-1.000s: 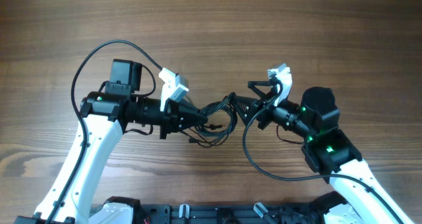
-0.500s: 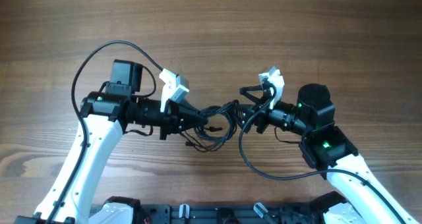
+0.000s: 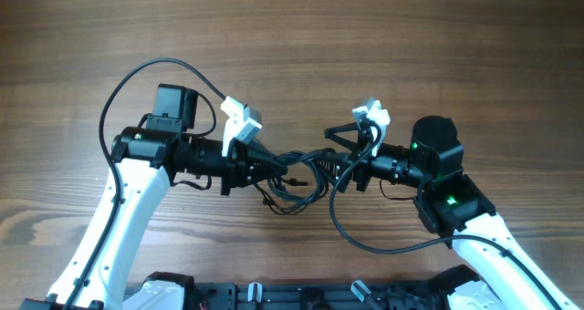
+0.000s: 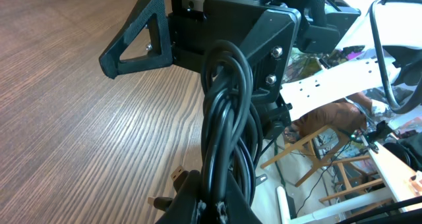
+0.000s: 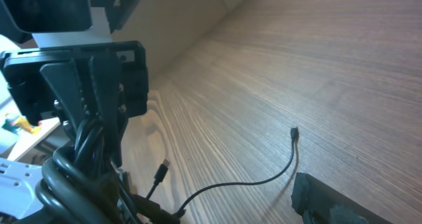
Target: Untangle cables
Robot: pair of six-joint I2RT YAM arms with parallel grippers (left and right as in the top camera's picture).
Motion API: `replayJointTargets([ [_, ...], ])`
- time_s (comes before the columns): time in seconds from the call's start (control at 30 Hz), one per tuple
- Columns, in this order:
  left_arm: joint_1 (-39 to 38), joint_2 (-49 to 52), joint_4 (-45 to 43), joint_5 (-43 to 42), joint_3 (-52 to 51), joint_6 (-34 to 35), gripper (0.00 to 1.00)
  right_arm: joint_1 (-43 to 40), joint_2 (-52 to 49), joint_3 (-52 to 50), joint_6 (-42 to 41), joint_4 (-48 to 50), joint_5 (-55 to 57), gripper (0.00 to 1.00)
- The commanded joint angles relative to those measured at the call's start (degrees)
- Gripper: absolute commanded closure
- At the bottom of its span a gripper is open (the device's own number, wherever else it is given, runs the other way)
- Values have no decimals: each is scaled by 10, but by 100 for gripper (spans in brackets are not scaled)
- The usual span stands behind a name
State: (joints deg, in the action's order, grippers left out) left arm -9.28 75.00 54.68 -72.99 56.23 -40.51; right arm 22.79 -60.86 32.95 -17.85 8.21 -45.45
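L end effector (image 3: 276, 165) is clamped shut on the cables (image 3: 301, 170), a black looped bundle at bench (image 3: 383, 36) centre, btw the two arms. R end effector (image 3: 334, 157) is spread wide, not gripping. The bundle's R end sits btw its fingers (image 4: 119, 45), out by the fingertips. One thin strand w/ a small plug (image 5: 295, 133) hangs in the air above the bench.

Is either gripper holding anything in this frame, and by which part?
The left gripper is shut on the cables, pinching the bundled loops at the end nearest it. The right gripper stands open at the bundle's other end, gripping nothing.
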Motion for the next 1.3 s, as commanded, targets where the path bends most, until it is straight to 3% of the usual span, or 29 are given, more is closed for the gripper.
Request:
replayJointTargets([
  [0.0, -4, -7, -1, -19, 11, -13, 96, 3, 0, 6, 12, 7, -42, 14],
  [0.27, -4, -7, -2, -14, 11, -16, 96, 3, 0, 6, 14, 34, -43, 12],
  [0.5, -4, -7, -2, -14, 11, -28, 96, 3, -6, 6, 18, 42, 37, 11],
  [0.73, -4, -7, 2, -16, 11, -28, 96, 3, -50, 6, -15, 14, 249, 15],
  [1.07, -4, -7, 5, -18, 11, -28, 96, 2, -154, 6, -114, 3, 426, 18],
  [1.17, -4, -7, 4, -24, 11, -28, 96, 1, -178, 6, -128, 3, 432, 17],
  [1.27, -4, -7, 4, -24, 11, -28, 96, 1, -185, 6, -81, 18, 346, 13],
])
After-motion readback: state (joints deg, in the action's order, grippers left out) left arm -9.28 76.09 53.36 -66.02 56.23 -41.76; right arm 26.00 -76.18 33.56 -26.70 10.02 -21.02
